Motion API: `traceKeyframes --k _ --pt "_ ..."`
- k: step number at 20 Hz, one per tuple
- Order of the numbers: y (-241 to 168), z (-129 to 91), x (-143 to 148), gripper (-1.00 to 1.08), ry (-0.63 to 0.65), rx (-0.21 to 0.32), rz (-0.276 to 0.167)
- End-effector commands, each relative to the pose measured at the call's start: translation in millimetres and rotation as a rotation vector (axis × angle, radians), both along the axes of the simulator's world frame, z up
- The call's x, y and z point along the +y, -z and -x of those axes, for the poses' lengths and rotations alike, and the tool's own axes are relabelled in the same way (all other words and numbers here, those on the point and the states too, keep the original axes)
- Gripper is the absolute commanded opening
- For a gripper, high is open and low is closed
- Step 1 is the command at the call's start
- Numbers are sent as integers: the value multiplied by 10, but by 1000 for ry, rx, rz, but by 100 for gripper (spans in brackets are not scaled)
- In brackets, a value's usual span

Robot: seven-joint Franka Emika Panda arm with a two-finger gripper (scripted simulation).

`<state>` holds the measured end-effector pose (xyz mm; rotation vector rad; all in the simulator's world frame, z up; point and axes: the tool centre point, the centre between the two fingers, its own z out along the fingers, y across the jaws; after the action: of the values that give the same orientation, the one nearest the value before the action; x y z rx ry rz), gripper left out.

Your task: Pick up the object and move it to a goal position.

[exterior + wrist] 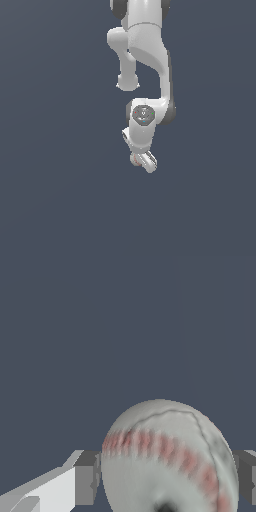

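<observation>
Nearest the wrist cam: the ball (167, 461), off-white w/ a red stitch band, filling the space between the fingers. L to R in the wrist view I read one grey finger pad (86, 478), then the ball, then the other pad at the far edge. Both pads sit flush against the ball's sides, no gap I can see, so I log the gripper (167, 481) as closed onto the ball, jaws about one ball-width apart. Whether the ball is already off the surface I can't tell; bkgd is flat grey-blue in both views, no shadow or contact line to go by.

Ext view: arm (145, 55) comes down from the top, gripper (142, 161) at its lower end; ball only a small pale blob w/ a hint of red betw the fingers (136, 160), i.e. directly under the wrist.

Step, my read: grasp made, transport not yet done. No goal marker visible in either view, so I can't say which way the carry goes. Next move calls for holding squeeze steady and a smooth translate; round ball on flat pads could roll out if jerked.

Orientation: sphere, so no long axis. Stitch band runs across from pad to pad, dropping toward the far pad.
</observation>
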<state>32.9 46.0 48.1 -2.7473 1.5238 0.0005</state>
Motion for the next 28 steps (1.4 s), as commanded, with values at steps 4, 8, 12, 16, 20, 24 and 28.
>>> traceKeyframes --k 4,8,12,16,20,24,28 --pt "4 -2 -3 -100 0 0 0" --pt "2 -2 -2 -100 0 0 0" --pt "-87 -54 37 -100 -11 -11 -2" --pt "-348 -199 147 -100 -41 -41 -9" --pt "-770 -405 328 -100 -91 -88 -21" --pt "-1336 -630 572 -100 -155 -150 -36" --pt "-2025 -831 868 -100 -231 -223 -55"
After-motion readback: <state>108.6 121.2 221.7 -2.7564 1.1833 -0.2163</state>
